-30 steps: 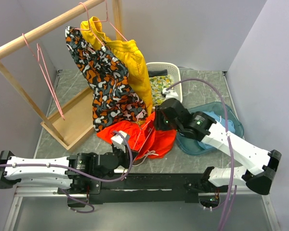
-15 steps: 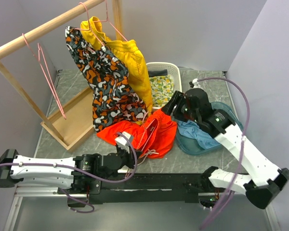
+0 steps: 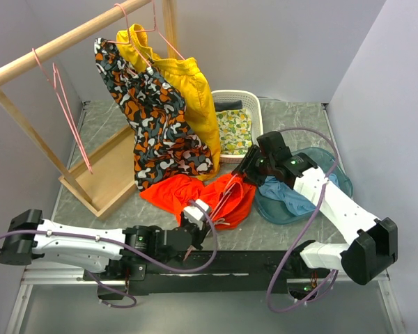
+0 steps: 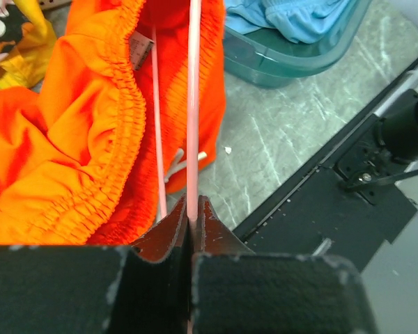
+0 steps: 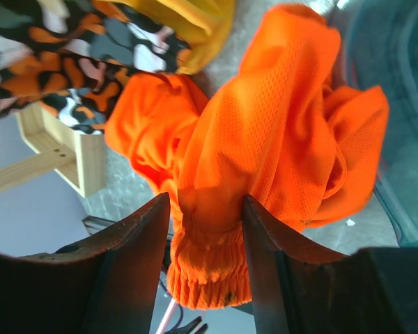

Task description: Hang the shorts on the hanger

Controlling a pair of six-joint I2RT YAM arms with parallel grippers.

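The orange-red shorts (image 3: 195, 191) lie bunched on the table in front of the arms. The pink wire hanger (image 3: 225, 197) runs into the shorts' waist opening (image 4: 118, 104). My left gripper (image 3: 195, 213) is shut on the hanger wire (image 4: 193, 104) at its near end (image 4: 192, 209). My right gripper (image 3: 248, 169) is closing on a bunched piece of the shorts' elastic waistband (image 5: 216, 229) at their right edge. The white drawstring (image 4: 177, 161) shows just beside the wire.
Yellow shorts (image 3: 191, 90) and camouflage shorts (image 3: 157, 122) hang on pink hangers from the wooden rail (image 3: 70, 40). A spare pink hanger (image 3: 68, 115) hangs at the left. A white basket (image 3: 238, 124) stands behind. A teal tub (image 3: 338, 182) with blue cloth sits at the right.
My left gripper slid right with the hanger, pushing it further into the shorts. My right gripper lifted away, then came back down and began closing on the shorts' right edge.
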